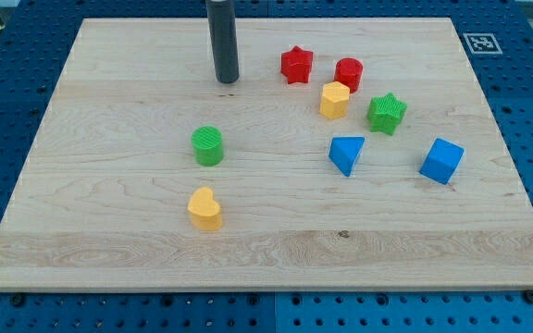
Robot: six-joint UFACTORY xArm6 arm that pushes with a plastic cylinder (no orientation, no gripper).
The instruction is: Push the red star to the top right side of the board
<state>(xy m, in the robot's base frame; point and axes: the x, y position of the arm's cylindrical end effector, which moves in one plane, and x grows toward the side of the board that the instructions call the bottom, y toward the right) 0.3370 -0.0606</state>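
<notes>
My tip [228,80] rests on the table [109,231] near the view's top, left of centre; it is a bare rod, no claw, so it holds nothing; the red star [296,66] lies well to its right, apart from it, with clear wood between. Just right of the star sits a red cylinder [348,73]; below that a yellow block [334,100], then a green star [387,113]; lower lie a blue triangle [346,154] and blue cube [441,161]; a green cylinder [208,146] and yellow heart [204,208] sit below my tip.
</notes>
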